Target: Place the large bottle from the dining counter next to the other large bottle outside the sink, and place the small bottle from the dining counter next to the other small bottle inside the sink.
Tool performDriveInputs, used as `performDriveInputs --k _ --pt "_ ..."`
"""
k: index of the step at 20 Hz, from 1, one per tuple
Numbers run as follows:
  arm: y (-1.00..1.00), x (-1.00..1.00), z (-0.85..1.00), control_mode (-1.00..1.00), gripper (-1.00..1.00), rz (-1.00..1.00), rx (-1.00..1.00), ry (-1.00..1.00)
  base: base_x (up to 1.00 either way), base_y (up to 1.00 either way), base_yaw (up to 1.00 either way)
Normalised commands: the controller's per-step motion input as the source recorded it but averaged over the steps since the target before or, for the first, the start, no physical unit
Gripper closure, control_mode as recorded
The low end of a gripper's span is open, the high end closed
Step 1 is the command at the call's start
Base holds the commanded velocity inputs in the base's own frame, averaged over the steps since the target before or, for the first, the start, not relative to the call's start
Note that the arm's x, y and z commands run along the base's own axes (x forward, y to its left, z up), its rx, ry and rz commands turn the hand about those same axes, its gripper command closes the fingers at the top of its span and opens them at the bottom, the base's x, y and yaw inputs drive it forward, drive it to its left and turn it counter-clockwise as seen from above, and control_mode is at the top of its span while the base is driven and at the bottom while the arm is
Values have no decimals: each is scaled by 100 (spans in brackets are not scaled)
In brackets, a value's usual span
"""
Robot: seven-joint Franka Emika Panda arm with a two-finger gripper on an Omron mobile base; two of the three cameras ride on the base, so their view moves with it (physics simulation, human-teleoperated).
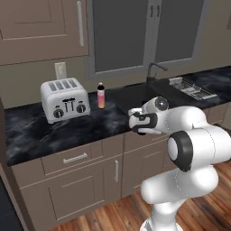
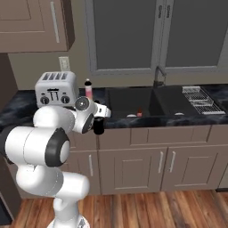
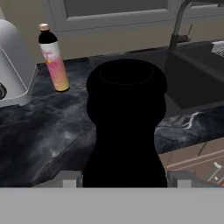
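Gripper (image 2: 99, 127) clamped on large black bottle (image 3: 126, 127), mid-frame in hand view, cap toward camera, held above front edge of black marble worktop (image 1: 67, 131). Pink-orange bottle (image 1: 101, 95) stands upright left of centre in left base view, between toaster (image 1: 64, 99) and sink (image 2: 133, 102). Faucet (image 1: 153, 71) behind basin.

The white arm is folded at the elbow, its forearm reaching forward roughly level. The gripper (image 2: 99, 127) points forward off the wrist, jaws set partway apart and closed on the large bottle (image 3: 125, 127), which hangs upright between them with its cap end toward the hand camera.
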Motion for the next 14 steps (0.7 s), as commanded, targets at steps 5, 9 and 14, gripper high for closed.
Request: performDriveInputs --k 5,9,14 --pt "0 0 0 100 100 0 0 0 33 -19 9" --pt "0 0 0 100 100 0 0 0 41 -3 12" --pt "0 0 0 100 100 0 0 0 50 -7 11"
